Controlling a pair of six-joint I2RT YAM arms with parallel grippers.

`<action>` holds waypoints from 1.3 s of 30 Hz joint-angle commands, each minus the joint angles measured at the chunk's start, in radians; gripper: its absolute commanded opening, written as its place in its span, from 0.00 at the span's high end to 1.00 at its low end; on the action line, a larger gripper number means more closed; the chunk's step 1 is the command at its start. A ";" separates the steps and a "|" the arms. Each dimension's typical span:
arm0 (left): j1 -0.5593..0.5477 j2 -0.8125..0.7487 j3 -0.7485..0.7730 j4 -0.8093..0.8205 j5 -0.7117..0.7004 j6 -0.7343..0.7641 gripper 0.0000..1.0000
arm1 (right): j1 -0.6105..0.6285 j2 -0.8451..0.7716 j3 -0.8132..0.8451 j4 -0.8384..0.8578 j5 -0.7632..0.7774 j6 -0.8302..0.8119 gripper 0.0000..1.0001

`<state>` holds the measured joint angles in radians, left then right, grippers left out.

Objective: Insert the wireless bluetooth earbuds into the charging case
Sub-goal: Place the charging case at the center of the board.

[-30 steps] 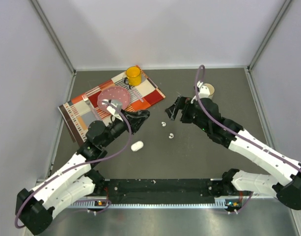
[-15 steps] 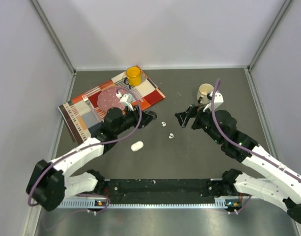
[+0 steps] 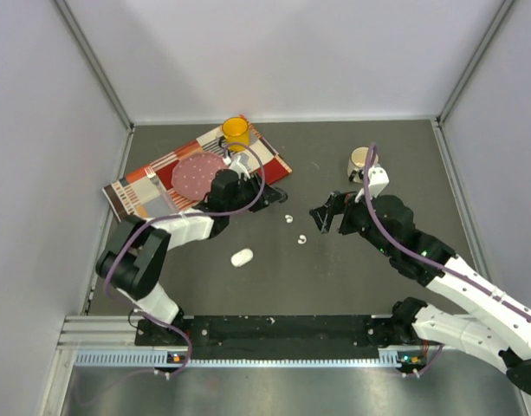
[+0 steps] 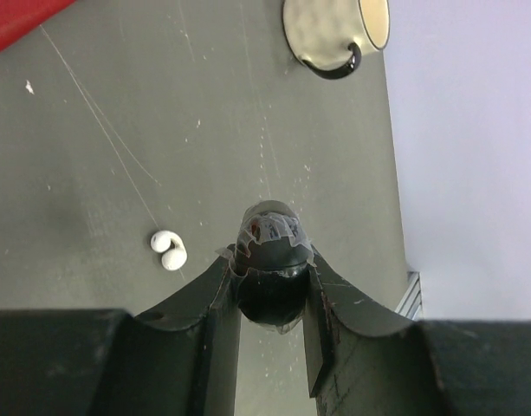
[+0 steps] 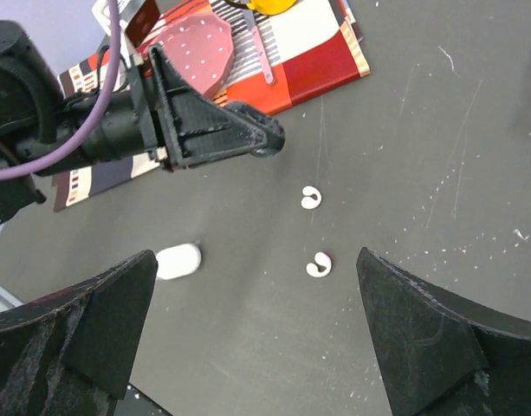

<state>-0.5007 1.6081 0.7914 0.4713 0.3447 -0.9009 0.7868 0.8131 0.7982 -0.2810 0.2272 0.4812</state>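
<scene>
Reaching farther toward the middle than before with the left fingers (image 3: 278, 201), pinching a dark round thing (image 4: 269, 260), and holding the right fingers (image 3: 321, 218) spread wide near two white earbuds (image 3: 288, 217) on the counter (image 3: 274, 290). Probably best coming down slowly, straight over one bud, not knocking it away. Seeing a shut white case (image 3: 242, 257), nothing inside yellow cup (image 3: 236, 133) or mug (image 3: 361, 161).
</scene>
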 commanded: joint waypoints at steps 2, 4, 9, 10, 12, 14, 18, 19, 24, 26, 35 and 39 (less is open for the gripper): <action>0.008 0.079 0.072 0.082 -0.018 -0.073 0.96 | -0.012 -0.031 0.038 -0.026 -0.003 -0.033 0.01; 0.017 0.119 0.089 0.067 -0.029 -0.085 0.96 | -0.012 -0.035 0.038 -0.033 -0.002 -0.041 0.01; 0.025 0.199 0.127 0.038 -0.033 -0.116 0.96 | -0.014 -0.032 0.039 -0.047 -0.002 -0.055 0.01; 0.025 0.211 0.149 0.024 -0.033 -0.119 0.96 | -0.014 -0.031 0.042 -0.050 -0.002 -0.055 0.01; 0.027 0.242 0.164 0.001 -0.032 -0.124 0.95 | -0.015 -0.026 0.045 -0.055 -0.003 -0.056 0.01; 0.027 0.253 0.169 0.004 -0.042 -0.141 0.94 | -0.018 -0.020 0.050 -0.058 -0.008 -0.056 0.01; 0.027 0.266 0.164 -0.002 -0.061 -0.156 0.92 | -0.017 -0.002 0.071 -0.066 -0.019 -0.065 0.01; 0.027 0.265 0.149 0.004 -0.070 -0.161 0.92 | -0.017 0.003 0.078 -0.070 -0.020 -0.067 0.01; 0.030 0.282 0.143 -0.013 -0.062 -0.170 0.87 | -0.018 0.009 0.091 -0.081 -0.026 -0.073 0.01; 0.030 0.288 0.129 0.004 -0.055 -0.173 0.87 | -0.018 0.011 0.091 -0.084 -0.029 -0.069 0.01; 0.030 0.326 0.123 -0.002 -0.052 -0.196 0.81 | -0.018 0.011 0.087 -0.107 -0.038 -0.043 0.01; 0.028 0.325 0.132 -0.043 -0.059 -0.181 0.78 | -0.018 0.009 0.088 -0.113 -0.045 -0.039 0.01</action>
<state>-0.4767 1.9385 0.9192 0.4377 0.2935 -1.0874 0.7807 0.8257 0.8398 -0.3939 0.1932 0.4309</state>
